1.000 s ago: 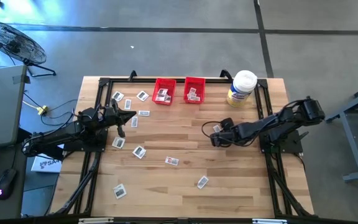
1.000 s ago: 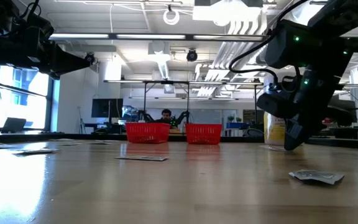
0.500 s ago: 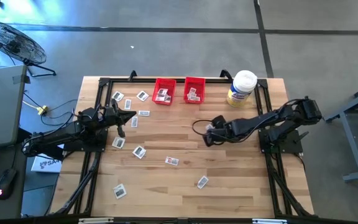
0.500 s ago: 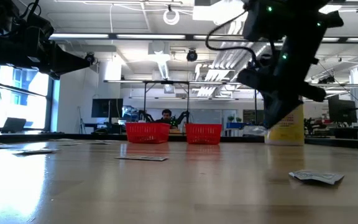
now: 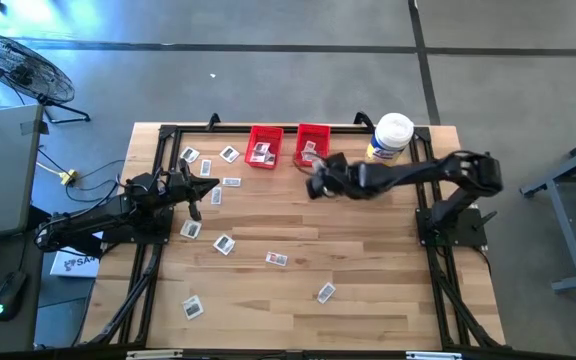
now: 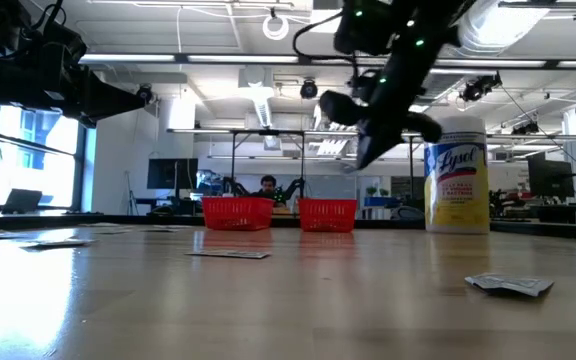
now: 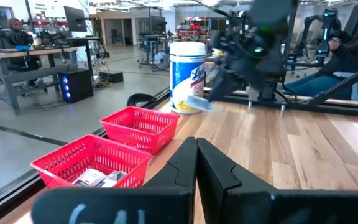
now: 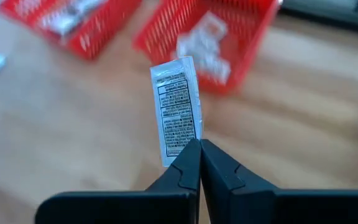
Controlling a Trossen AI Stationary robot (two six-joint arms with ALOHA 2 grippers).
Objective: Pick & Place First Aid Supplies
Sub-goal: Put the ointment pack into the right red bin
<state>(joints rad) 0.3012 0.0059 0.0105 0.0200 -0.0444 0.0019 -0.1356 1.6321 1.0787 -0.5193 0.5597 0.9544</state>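
While clamped on packet | right gripper near right red bin: carrying | next: centre over bin, release | left gripper pressed together, empty, waiting.

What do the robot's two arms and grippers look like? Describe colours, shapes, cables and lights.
Both arms are dark and jointed. Each gripper, left and right, has two black fingers tapering to points. Black cables loop along the right arm, which shows small green lights.

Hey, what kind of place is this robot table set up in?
Probably a robotics lab or workshop: desks with monitors line the room, ceiling ducts are exposed, and a person sits beside further arm rigs.
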